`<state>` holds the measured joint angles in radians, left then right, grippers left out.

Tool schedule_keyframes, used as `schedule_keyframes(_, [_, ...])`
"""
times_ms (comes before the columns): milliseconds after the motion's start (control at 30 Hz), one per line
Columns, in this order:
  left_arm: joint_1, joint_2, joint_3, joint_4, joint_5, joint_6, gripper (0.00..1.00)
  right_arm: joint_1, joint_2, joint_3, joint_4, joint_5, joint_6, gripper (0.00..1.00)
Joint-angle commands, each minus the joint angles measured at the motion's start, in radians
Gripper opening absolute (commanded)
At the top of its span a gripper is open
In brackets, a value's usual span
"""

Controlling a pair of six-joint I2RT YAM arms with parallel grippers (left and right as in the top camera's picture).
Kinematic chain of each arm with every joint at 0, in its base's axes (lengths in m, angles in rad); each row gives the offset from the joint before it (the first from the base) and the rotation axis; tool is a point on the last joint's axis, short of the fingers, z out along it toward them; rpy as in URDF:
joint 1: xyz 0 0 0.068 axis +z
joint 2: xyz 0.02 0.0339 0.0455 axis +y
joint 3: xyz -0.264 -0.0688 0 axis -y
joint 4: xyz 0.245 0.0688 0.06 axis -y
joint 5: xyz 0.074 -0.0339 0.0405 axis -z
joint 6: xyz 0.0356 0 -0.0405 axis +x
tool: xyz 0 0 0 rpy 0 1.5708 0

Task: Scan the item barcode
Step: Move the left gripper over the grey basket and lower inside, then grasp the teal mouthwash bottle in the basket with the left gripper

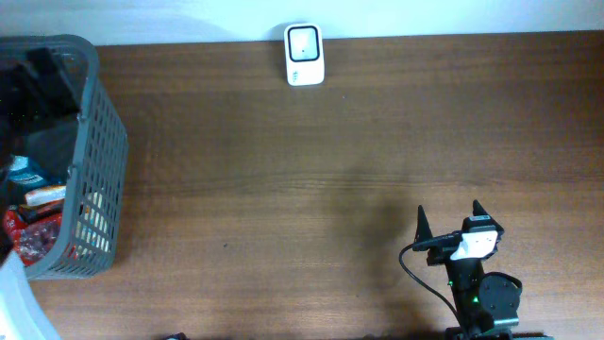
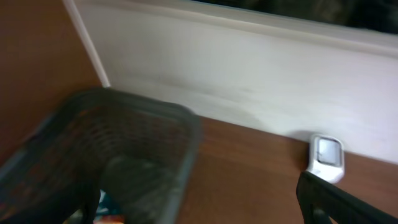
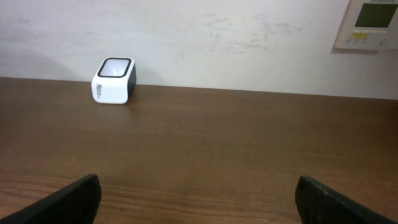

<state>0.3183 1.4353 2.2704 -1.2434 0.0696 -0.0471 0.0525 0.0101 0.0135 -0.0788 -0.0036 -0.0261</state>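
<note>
Looking from overhead, the scanner (image 1: 304, 55) sits at the worktop's (image 1: 283, 189) back edge. The packets (image 1: 38, 212) to scan lie in the grey basket (image 1: 106, 142) at the left edge, and the right jaws stand wide and empty near the front-right corner. From the left wrist, the left jaws hang wide and empty above the basket, so the step in hand looks like picking an item, which calls for descending and closing on one packet. The right wrist shows its wide jaws facing the scanner.

Overhead downward; left wrist high; right wrist low, toward scanner (image 3: 114, 80)
</note>
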Motion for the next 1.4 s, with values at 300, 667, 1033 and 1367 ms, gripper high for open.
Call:
schedule_keyframes(300, [0.331,0.171,0.015,0.058,-0.005,-0.196,0.99,0.006,-0.006,-0.008,-0.003,0.005,0.004,0.98])
schedule_keyframes(667, [0.352,0.266,0.014,0.01,-0.003,-0.196,0.99,0.006,-0.006,-0.008,-0.003,0.005,0.004,0.98])
schedule_keyframes(1033, [0.352,0.366,0.012,-0.03,-0.006,-0.195,0.99,0.006,-0.006,-0.008,-0.003,0.005,0.004,0.98])
schedule_keyframes(1367, [0.352,0.373,0.012,-0.047,-0.006,-0.195,0.99,0.006,-0.006,-0.008,-0.003,0.005,0.004,0.98])
